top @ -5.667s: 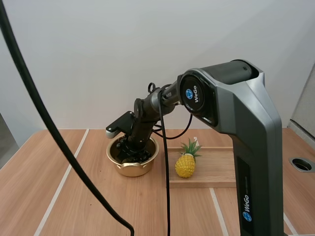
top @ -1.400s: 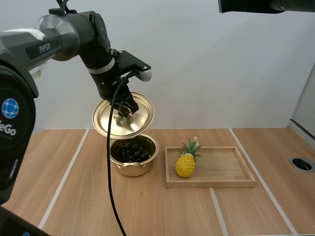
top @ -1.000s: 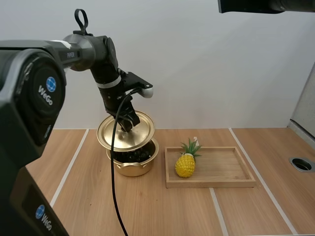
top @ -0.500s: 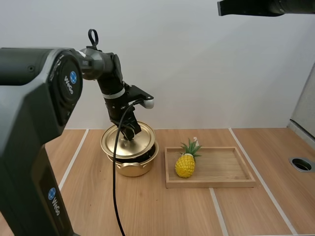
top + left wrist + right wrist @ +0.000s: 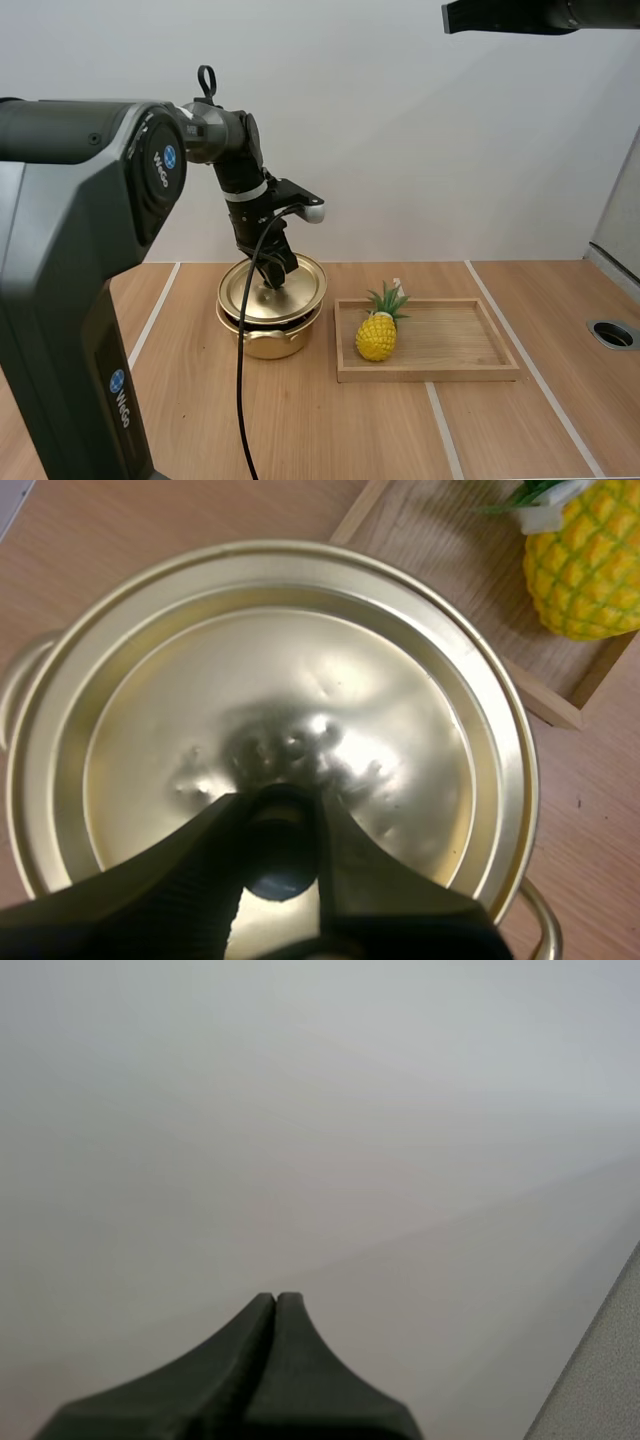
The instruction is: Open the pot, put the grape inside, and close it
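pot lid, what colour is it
The lid is shiny gold; the left wrist view shows it best.

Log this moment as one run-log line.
lid: covering pot | left gripper: shut on lid knob | right gripper: shut, empty | pineapple: in wooden tray

This looks like a robotics lab or test room rather than a home. A pale wooden bench (image 5: 500, 430) striped with white lines (image 5: 441, 430) stands against a bare white wall (image 5: 420, 150), with a round cable port (image 5: 613, 334) near its right edge. A bulky grey robot arm (image 5: 80, 260) rises at the near-left corner, and a pot (image 5: 270, 345), a pineapple (image 5: 377, 337) and a wooden tray (image 5: 450, 372) sit like props.
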Controlling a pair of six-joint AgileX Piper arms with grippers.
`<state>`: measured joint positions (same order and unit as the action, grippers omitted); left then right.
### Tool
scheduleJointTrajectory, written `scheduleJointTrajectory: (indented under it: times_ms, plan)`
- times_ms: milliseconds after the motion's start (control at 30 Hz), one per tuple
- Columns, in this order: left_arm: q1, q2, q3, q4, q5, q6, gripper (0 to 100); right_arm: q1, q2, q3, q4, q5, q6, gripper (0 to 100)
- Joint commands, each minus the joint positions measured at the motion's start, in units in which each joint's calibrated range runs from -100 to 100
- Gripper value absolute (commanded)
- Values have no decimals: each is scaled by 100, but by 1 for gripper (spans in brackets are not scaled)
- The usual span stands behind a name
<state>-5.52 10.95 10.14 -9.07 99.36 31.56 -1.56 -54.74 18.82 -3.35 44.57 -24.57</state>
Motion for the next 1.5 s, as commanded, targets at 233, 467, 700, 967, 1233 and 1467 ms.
scheduleJointTrajectory:
  times_ms: [233, 467, 700, 967, 1233, 1467]
  plan:
    - [-50, -6, -70, 413, 64, -88, 0, -24, -57, 8, -47, 38, -7, 0]
    - [-55, 153, -70, 378, 64, -88, 0, -24, -57, 8, -47, 38, -7, 0]
    - [-55, 313, -70, 358, 64, -88, 0, -24, -57, 8, -47, 38, -7, 0]
    - [-55, 314, -70, 333, 64, -88, 0, -24, -57, 8, -47, 38, -7, 0]
    - [-55, 314, -70, 153, 64, -107, 69, -24, -57, 8, 4, 37, -7, 0]
    - [-55, 314, -70, 134, 64, -384, 100, -24, -57, 8, 4, 37, -7, 0]
